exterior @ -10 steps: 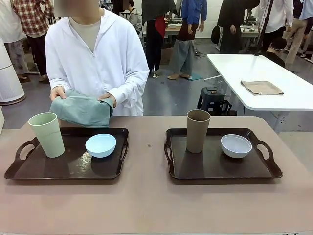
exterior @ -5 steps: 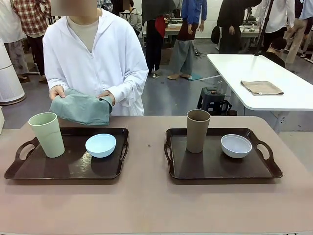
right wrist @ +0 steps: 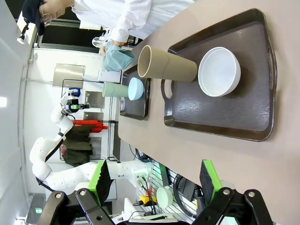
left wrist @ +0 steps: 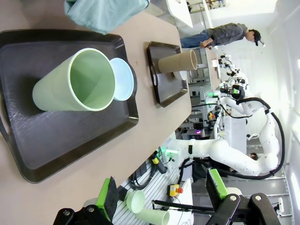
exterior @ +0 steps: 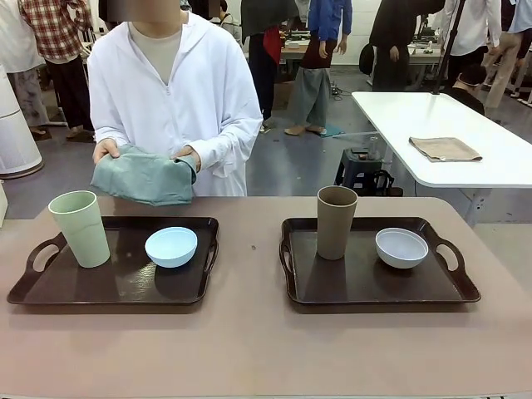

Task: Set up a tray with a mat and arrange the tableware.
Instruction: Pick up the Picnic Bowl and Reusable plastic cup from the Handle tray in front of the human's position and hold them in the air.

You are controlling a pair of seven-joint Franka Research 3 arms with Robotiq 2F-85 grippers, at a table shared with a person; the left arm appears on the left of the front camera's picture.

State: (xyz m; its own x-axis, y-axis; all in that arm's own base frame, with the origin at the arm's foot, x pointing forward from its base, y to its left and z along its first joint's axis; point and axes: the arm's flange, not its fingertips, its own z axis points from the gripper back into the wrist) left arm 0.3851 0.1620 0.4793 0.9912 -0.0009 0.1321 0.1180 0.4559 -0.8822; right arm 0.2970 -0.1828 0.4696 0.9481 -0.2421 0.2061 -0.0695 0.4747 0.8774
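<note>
Two dark trays sit side by side on the brown table. The left tray (exterior: pixel 108 287) carries a pale green cup (exterior: pixel 80 229) and a light blue bowl (exterior: pixel 171 246). On the right tray (exterior: pixel 366 283) stand a brown cup (exterior: pixel 336 221) and a white bowl (exterior: pixel 401 247). Across the table a person holds a folded teal mat (exterior: pixel 145 176) in both hands, above the table's far edge behind the left tray. My left gripper (left wrist: pixel 163 194) hangs open well above and short of the green cup (left wrist: pixel 75 82). My right gripper (right wrist: pixel 155 180) is open too, clear of the right tray (right wrist: pixel 225 112).
Brown tabletop (exterior: pixel 249 349) stretches between the trays and along the near edge. A white table with a beige cloth (exterior: pixel 445 148) stands at the back right, beside a black stool (exterior: pixel 362 170). Several people stand farther off.
The person has shifted slightly to the right and lifted the teal mat a little. The trays, cups and bowls have not moved.
</note>
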